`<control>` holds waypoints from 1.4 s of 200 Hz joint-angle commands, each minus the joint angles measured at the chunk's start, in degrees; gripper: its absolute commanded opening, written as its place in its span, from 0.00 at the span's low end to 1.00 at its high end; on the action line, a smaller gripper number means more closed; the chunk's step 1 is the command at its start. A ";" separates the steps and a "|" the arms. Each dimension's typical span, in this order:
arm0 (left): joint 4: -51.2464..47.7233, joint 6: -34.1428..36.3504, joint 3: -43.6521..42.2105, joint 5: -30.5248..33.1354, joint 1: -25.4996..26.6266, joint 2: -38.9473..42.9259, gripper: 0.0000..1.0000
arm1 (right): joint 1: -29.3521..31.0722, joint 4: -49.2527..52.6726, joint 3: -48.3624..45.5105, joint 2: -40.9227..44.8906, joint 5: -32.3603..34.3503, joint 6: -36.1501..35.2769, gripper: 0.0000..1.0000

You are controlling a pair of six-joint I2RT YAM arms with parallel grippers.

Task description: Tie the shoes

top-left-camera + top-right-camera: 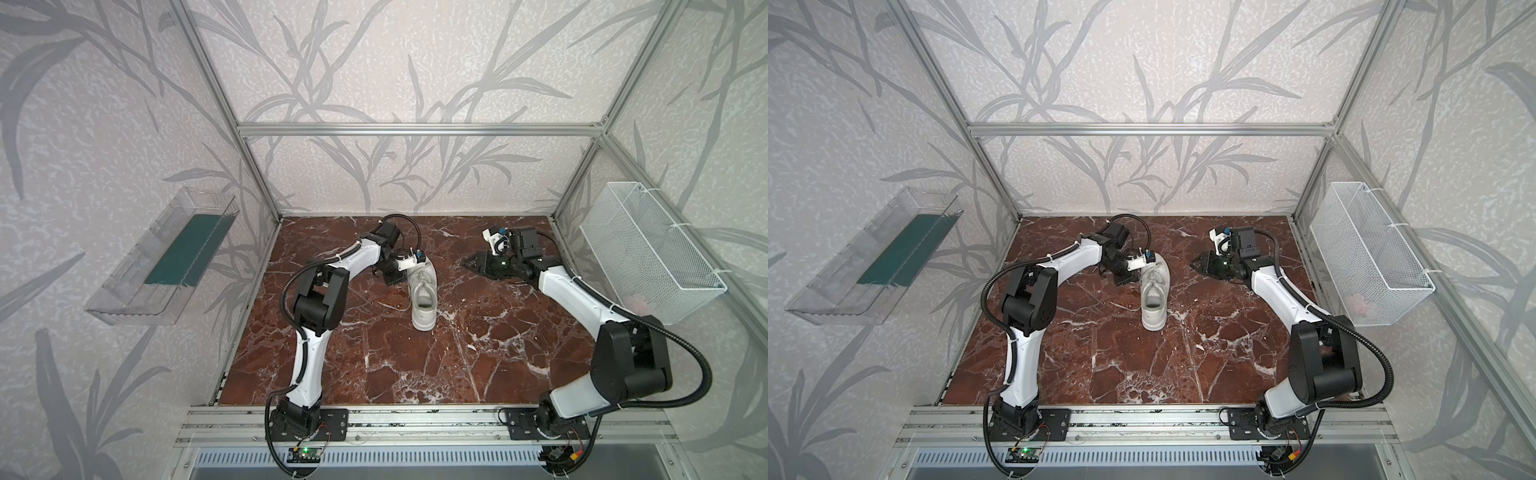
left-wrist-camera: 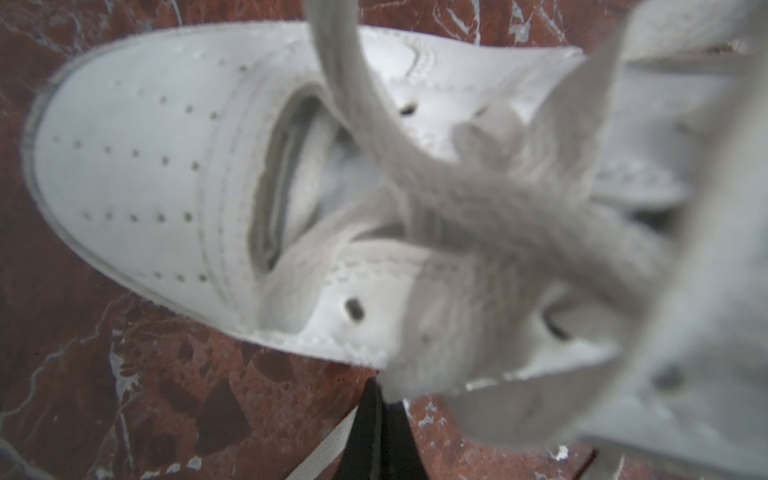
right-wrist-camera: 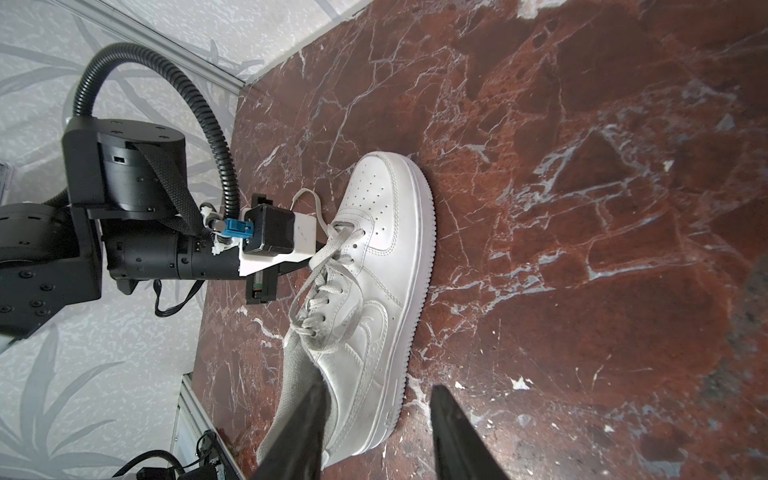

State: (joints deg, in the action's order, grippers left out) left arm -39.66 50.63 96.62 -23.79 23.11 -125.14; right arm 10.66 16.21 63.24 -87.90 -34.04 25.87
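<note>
The white low-top shoe (image 1: 424,299) (image 1: 1154,299) stands on the marble table, toe toward the back wall, its laces (image 3: 324,286) loose. My left gripper (image 1: 401,281) (image 1: 1126,282) sits against the shoe's left side near the toe end of the lacing. In the left wrist view its black fingers (image 2: 376,419) are pressed together, and a blurred white lace (image 2: 419,357) comes out of their tips. Another lace end (image 1: 392,308) trails on the table left of the shoe. My right gripper (image 1: 467,262) (image 3: 378,386) hovers open and holds nothing, to the right of the shoe.
A clear plastic bin (image 1: 162,257) hangs on the left wall and a white wire basket (image 1: 648,253) on the right wall. Aluminium frame posts (image 1: 257,183) stand at the table's back corners. The red marble table (image 1: 415,365) stretches toward the front rail.
</note>
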 commanded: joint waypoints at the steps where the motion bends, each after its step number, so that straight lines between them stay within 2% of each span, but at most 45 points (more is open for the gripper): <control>1: -3.29 2.26 1.60 -0.82 -0.18 1.36 0.00 | -0.37 -0.10 0.07 0.99 -1.11 0.19 0.43; 122: -5.30 2.78 3.65 -1.70 -0.21 4.07 0.00 | 3.66 -7.95 1.79 -5.50 -3.57 5.36 0.40; 166: -6.04 3.20 3.87 -1.10 -0.24 5.30 0.00 | 6.07 -12.87 2.39 -9.04 -5.50 8.99 0.26; 245: -6.25 3.68 3.85 0.06 -0.31 8.01 0.00 | 8.67 -18.12 3.10 -12.73 -7.06 13.69 0.17; 280: -6.14 3.68 3.09 0.49 -0.31 8.05 0.00 | 8.94 -19.22 3.05 -14.01 -7.19 15.17 0.22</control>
State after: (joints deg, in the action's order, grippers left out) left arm -43.79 52.58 99.33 -23.57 23.09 -119.33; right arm 19.20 -0.97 64.84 -100.49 -40.23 39.62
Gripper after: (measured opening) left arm 0.047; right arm 0.201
